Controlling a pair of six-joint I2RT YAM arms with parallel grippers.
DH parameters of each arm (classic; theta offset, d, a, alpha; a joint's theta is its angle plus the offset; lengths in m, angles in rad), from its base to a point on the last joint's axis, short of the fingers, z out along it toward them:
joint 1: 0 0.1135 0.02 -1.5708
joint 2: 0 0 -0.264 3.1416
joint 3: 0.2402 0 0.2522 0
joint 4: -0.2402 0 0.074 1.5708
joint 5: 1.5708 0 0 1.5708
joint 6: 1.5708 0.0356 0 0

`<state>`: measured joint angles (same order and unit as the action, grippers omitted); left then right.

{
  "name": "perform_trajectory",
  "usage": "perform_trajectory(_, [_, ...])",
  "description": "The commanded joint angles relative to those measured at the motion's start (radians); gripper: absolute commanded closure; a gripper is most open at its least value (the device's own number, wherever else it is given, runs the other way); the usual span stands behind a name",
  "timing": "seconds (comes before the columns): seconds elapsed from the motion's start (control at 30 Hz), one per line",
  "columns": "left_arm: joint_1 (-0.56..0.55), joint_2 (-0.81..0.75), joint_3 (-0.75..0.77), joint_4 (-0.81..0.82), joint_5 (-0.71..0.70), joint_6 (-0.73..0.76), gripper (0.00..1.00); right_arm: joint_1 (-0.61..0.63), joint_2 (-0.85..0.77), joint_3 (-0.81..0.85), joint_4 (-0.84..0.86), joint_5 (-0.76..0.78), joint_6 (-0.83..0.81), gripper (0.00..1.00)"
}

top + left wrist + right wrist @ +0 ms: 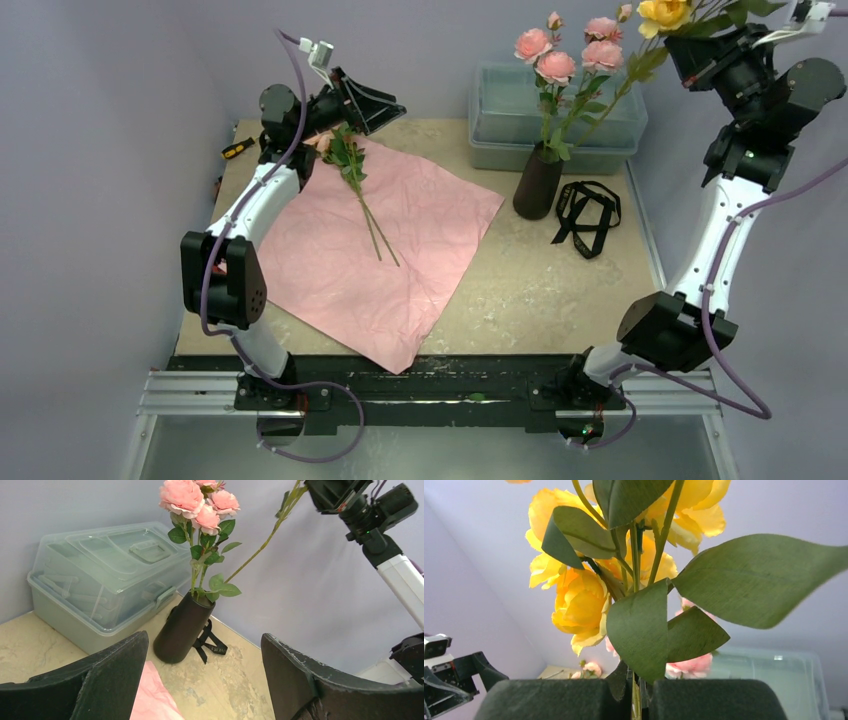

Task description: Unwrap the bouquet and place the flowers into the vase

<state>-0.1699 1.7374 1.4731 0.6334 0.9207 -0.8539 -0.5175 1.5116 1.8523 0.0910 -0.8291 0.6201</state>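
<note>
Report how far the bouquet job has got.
Done: the pink wrapping paper lies spread flat, the black ribbon is off beside the vase, and pink roses stand in it. In hand: the right jaws are shut on yellow flowers, their stem slanting down toward the vase. Remaining: two flower stems lie on the paper by the open left jaws.

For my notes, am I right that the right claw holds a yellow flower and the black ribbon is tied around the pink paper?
No: the top view shows the ribbon lying loose beside the vase, off the paper; the right claw does hold the yellow flower.
</note>
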Motion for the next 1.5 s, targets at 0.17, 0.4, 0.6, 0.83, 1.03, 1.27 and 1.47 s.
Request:
perform_trajectory(0.17, [0.007,0.013,0.005,0.107,0.015,-0.063,0.17,0.1,-0.074,-0.182,0.099,0.094,-0.079,1.0])
perform_trajectory(0.4, [0.009,0.008,0.019,0.05,0.023,-0.025,0.17,0.119,-0.01,-0.058,0.063,0.086,-0.07,1.0])
perform_trajectory(0.6, [0.009,0.014,0.016,0.054,0.029,-0.026,0.17,0.119,0.061,0.144,-0.072,0.05,-0.122,1.0])
perform_trajectory(0.83, [0.01,0.023,0.025,0.053,0.035,-0.028,0.17,0.117,0.111,0.242,-0.15,0.041,-0.156,1.0])
perform_trajectory(1.03, [0.013,0.03,0.033,0.049,0.039,-0.027,0.17,0.118,0.093,0.12,-0.118,0.052,-0.155,1.0])
perform_trajectory(1.27, [0.016,0.035,0.03,0.028,0.038,-0.015,0.17,0.143,0.046,-0.063,-0.026,0.076,-0.158,1.0])
perform_trajectory(1.47, [0.025,0.04,0.008,-0.006,0.015,-0.008,0.17,0.161,0.032,-0.217,0.054,0.101,-0.174,1.0])
